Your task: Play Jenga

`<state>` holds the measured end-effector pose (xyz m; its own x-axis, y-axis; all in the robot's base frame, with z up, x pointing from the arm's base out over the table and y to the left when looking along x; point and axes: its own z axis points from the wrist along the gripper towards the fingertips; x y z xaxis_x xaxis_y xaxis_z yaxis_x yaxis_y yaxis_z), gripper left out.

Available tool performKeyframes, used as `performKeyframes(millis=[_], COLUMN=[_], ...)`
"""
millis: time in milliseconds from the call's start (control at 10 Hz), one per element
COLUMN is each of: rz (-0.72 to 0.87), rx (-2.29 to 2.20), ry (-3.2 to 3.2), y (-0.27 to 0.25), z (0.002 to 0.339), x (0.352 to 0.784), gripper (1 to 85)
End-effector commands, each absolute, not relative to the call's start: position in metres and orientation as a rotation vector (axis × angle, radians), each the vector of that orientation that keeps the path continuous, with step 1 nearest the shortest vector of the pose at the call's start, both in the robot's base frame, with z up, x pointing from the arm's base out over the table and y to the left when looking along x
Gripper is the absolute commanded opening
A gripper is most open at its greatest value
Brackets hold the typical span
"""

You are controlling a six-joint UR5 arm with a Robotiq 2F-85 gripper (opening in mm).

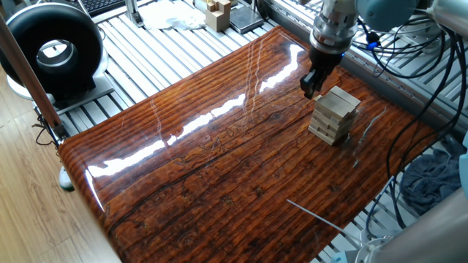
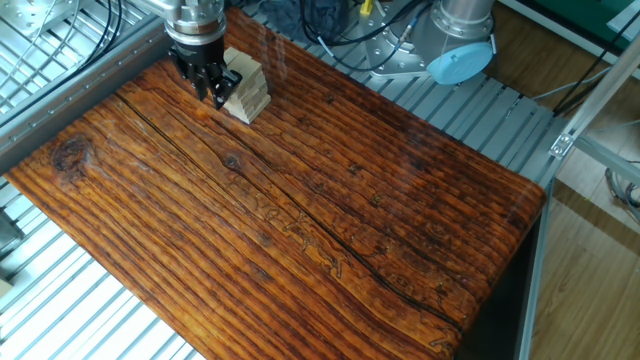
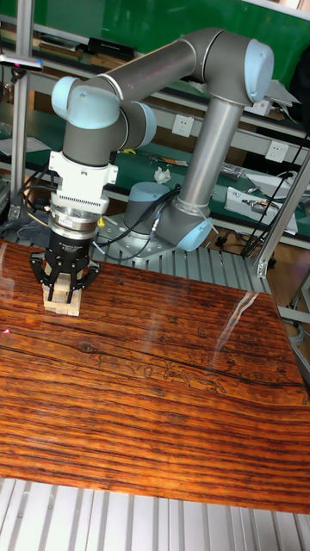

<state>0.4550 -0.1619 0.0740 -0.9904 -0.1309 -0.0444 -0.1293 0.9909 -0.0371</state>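
The Jenga tower [image 1: 336,114] is a short stack of pale wooden bars in crosswise layers near the far right side of the glossy wooden table [image 1: 219,161]. My gripper [image 1: 311,85] points down right beside the tower's upper left side, its fingertips close against the top layers. From the other side, the gripper [image 2: 214,92] touches or nearly touches the tower [image 2: 248,92]. In the tall view the gripper [image 3: 63,286] hangs in front of the tower [image 3: 62,303] and hides most of it. The fingers look closed together with nothing between them.
A black round device [image 1: 51,45] stands off the table's left end. Tan boxy wooden pieces [image 1: 217,12] sit beyond the far edge. A thin pale rod [image 1: 316,217] lies near the front right edge. Cables [image 1: 409,36] and the arm's base [image 2: 461,45] are behind the tower.
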Motion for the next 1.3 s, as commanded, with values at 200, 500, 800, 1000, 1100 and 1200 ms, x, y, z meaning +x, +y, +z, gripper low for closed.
performKeyframes(millis=[200,500,800,1000,1100,1200], rz=[-0.046,-0.025,-0.036,-0.038,-0.040,-0.038], rx=[-0.226,-0.204,-0.209,-0.210,-0.210,-0.205], ry=[3.092,3.088,3.099,3.102,3.105,3.105], y=[-0.1634,-0.1600,-0.1621,-0.1627,-0.1632,-0.1630], z=[0.0735,0.0716,0.0703,0.0690,0.0684,0.0684], x=[0.4512,0.4539,0.4519,0.4518,0.4512,0.4512], gripper=[36.7,36.3,36.3,36.0,35.7,35.7])
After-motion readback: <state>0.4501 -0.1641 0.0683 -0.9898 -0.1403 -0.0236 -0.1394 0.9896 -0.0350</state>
